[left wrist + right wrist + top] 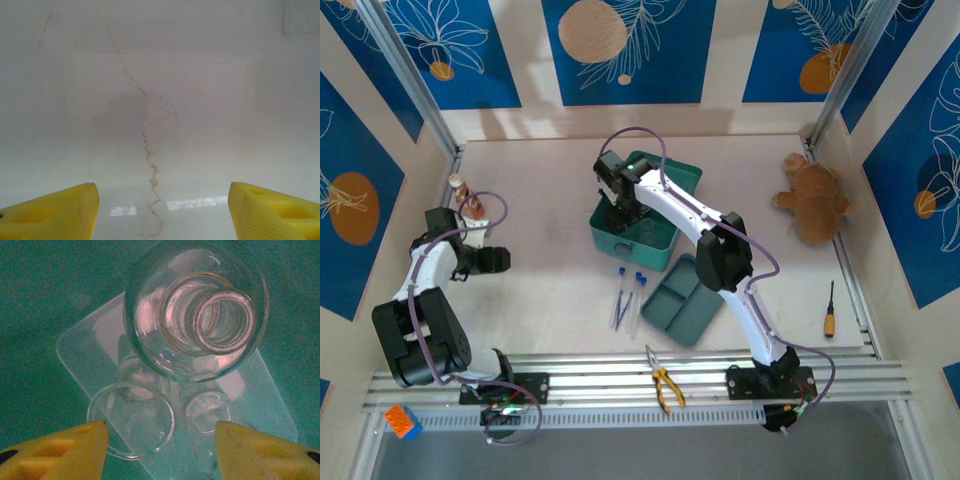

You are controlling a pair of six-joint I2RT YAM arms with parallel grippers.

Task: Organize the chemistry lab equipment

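Pliers (663, 385) with yellow handles lie on the near rail between the arm bases. Beyond them, on the worktop (550, 290), slender test tubes (628, 297) with blue caps lie side by side, just left of a teal divided tray (688, 298). Left tool (162, 195): yellow fingers spread wide over bare worktop, holding nothing. Farther back, right tool (161, 432) hangs inside a teal bin (682, 178), its fingers apart and gripping nothing, above a clear plastic rack (270, 390) lying on the bin floor. A clear glass flask (200, 315) stands upright on the rack, just beyond the fingertips. A brown plush toy (815, 200) rests at far right.
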